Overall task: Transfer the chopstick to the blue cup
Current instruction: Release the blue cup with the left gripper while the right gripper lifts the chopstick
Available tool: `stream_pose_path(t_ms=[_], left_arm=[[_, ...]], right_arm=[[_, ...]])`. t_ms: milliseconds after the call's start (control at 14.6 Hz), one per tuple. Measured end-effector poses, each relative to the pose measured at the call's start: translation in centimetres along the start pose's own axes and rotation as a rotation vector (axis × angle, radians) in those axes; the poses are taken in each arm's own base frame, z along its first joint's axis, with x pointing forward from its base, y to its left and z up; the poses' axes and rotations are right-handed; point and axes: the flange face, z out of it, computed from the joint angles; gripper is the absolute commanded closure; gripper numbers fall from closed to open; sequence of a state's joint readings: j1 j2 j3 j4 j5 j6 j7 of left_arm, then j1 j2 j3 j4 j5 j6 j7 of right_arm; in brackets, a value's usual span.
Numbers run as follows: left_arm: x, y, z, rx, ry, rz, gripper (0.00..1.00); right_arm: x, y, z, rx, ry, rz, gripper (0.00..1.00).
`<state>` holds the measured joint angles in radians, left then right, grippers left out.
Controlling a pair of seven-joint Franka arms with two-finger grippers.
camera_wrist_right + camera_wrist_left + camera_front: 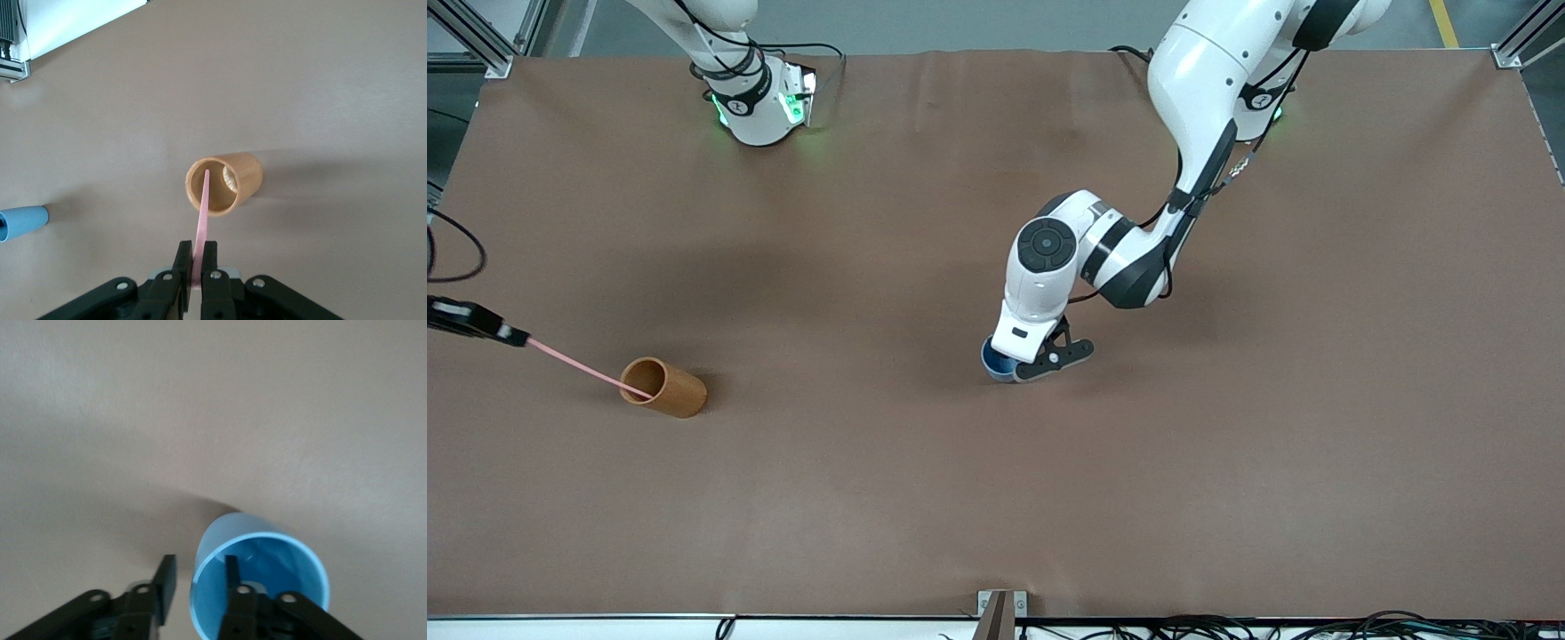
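Note:
The pale pink chopstick (578,363) is pinched at one end in my right gripper (516,337), over the right arm's end of the table. Its other tip sits in the mouth of the orange-brown wooden cup (667,388). In the right wrist view the gripper (197,250) is shut on the chopstick (202,213), which points into the wooden cup (227,183). The blue cup (996,360) stands near the table's middle. My left gripper (1032,364) is down at it. In the left wrist view the gripper (199,577) is open and straddles the blue cup's (293,553) rim, one finger inside and one outside.
The brown table (996,498) carries only the two cups. The blue cup also shows small in the right wrist view (23,222). A metal bracket (1000,609) sits at the table edge nearest the front camera. Cables lie past the edge beside my right gripper.

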<state>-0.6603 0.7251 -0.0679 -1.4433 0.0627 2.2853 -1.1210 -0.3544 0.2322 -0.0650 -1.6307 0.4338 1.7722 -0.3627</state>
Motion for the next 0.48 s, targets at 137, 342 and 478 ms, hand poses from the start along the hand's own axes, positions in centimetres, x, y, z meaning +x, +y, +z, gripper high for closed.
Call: stream_pose_path(t_ms=[137,342,478], left_arm=[[1.7,-0.6,-3.7,0.008,0.011,0.000,0.00],[5.8,-3.6,-13.0,0.024,0.022,0.041,0.00],[8.8,-7.4,-19.1,0.024,0.004,0.094,0.00]], right_arm=[[-0.2,-1.8,-3.0,-0.048,-0.012,0.002,0.97],[-0.1,-6.6,-5.5,-0.142,-0.013,-0.002,0.97],[-0.2,-12.0,-5.4,-0.201,-0.007,0.011,0.97]])
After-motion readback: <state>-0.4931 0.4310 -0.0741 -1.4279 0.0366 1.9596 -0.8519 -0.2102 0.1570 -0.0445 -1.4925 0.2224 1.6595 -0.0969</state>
